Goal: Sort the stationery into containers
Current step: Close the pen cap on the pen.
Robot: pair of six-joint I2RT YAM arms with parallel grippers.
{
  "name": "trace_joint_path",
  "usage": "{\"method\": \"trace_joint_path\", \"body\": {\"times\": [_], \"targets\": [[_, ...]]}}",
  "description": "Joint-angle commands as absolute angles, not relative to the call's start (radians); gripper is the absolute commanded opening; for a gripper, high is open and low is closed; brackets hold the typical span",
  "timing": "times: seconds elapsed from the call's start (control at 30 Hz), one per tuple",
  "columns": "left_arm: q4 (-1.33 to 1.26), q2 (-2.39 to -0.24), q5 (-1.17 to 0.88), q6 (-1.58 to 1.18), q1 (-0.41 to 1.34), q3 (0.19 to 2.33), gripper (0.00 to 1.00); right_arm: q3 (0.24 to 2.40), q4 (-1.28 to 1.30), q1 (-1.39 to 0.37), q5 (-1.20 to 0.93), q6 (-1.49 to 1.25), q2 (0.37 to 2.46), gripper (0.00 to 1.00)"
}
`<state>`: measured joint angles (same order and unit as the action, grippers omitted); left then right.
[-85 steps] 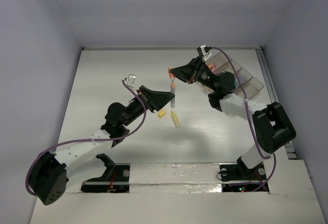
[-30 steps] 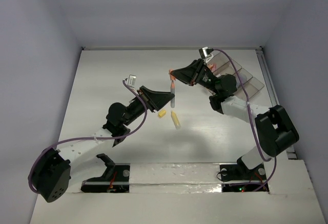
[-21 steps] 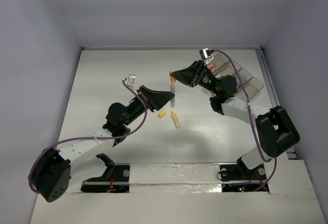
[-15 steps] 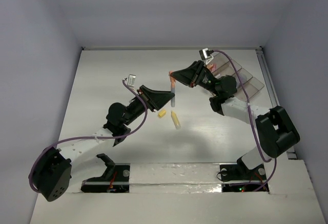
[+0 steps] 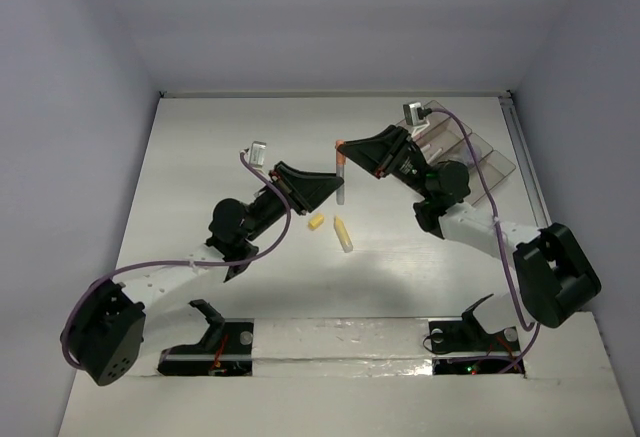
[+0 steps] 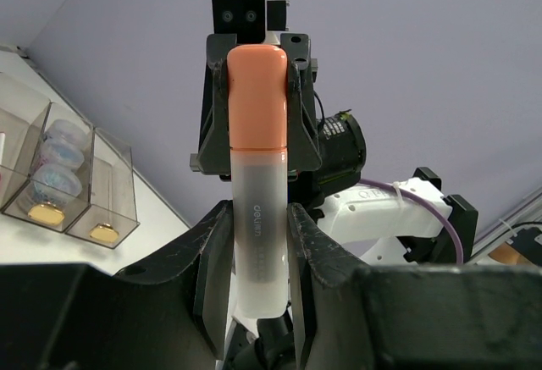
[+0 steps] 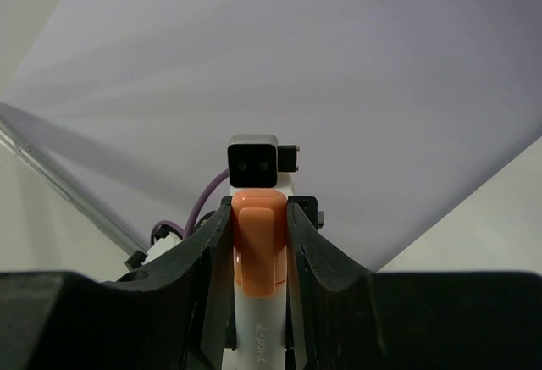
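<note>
Top view, marker: the orange-capped marker is held off the desk, well apart from the containers. The left fingers are clamped on its pale barrel, the right fingers on its cap.
Top view, risk: both arms grip one marker. A tug apart could pop the cap, or a mistimed release could drop it among the yellow bits below.
Left wrist, containers: one bin holds pale round tins and a gold round piece, its neighbour a single gold piece.
Right wrist, cap: pinched on both sides — no bins in sight.
</note>
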<state>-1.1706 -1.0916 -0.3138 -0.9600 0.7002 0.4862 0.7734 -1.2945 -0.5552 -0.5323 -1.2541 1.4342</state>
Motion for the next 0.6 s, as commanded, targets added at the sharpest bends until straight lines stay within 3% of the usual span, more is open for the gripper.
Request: {"method": "trace_joint_path", "body": {"times": [0.0, 0.57], "targets": [[-1.316, -1.1, -0.291, -0.963, 0.693, 0.543, 0.0, 0.758, -1.715, -0.571, -0.538, -1.213, 1.411, 0.23], [-1.296, -1.066, -0.333, -0.969, 0.641, 0.545, 0.0, 0.73, -1.672, -0.571, -0.609, -1.21, 1.414, 0.2]]}}
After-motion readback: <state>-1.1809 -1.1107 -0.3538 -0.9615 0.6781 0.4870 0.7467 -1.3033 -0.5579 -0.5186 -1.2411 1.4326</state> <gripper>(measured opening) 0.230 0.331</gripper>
